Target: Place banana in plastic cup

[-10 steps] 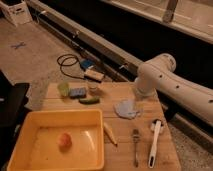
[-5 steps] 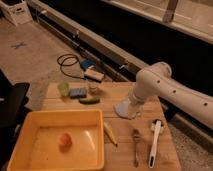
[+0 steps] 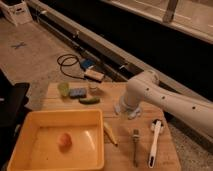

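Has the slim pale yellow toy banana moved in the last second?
No. The banana stays beside the yellow tray's right wall, left of the fork; the open gripper hangs above the wooden board beyond it.

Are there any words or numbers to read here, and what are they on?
No text can be read.
White box: dark marks, too blurred.
Floor: a blue cross, no letters.
Tool, low over the table: no label visible.

A robot test lab: tape-marked concrete floor (image 3: 35, 60), loose cable (image 3: 66, 62), wooden table (image 3: 112, 93) under the end effector (image 3: 126, 109).
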{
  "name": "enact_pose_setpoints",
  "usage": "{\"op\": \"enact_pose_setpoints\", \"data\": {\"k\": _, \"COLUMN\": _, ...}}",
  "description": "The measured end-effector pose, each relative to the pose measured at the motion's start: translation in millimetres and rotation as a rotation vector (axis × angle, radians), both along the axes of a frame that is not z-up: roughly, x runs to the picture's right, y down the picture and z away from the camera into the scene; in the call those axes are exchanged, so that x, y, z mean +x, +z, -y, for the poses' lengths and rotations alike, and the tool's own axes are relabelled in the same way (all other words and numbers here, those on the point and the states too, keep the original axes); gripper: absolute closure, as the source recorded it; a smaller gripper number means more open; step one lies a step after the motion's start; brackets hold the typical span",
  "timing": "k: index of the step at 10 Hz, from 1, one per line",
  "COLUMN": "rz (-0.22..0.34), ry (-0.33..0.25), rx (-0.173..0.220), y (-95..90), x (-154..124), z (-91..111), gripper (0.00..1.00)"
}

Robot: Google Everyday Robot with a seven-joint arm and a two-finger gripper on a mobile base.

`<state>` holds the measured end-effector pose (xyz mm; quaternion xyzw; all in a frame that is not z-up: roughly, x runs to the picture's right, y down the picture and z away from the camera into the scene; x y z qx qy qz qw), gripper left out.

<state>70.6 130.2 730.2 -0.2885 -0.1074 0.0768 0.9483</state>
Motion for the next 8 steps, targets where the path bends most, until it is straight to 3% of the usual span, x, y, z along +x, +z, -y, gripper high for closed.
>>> {"op": "enact_pose_setpoints", "data": {"k": 5, "rz": -0.118, "ry": -0.018, "rx": -0.074, "y": 27.4, "x": -7, "z": -43, "gripper": 0.35}}
{"op": "enact_pose_setpoints", "data": {"k": 8, "rz": -0.130, "ry": -0.018, "rx": -0.079, "y": 28.3, "x": -5, "z": -45, "gripper": 0.35}}
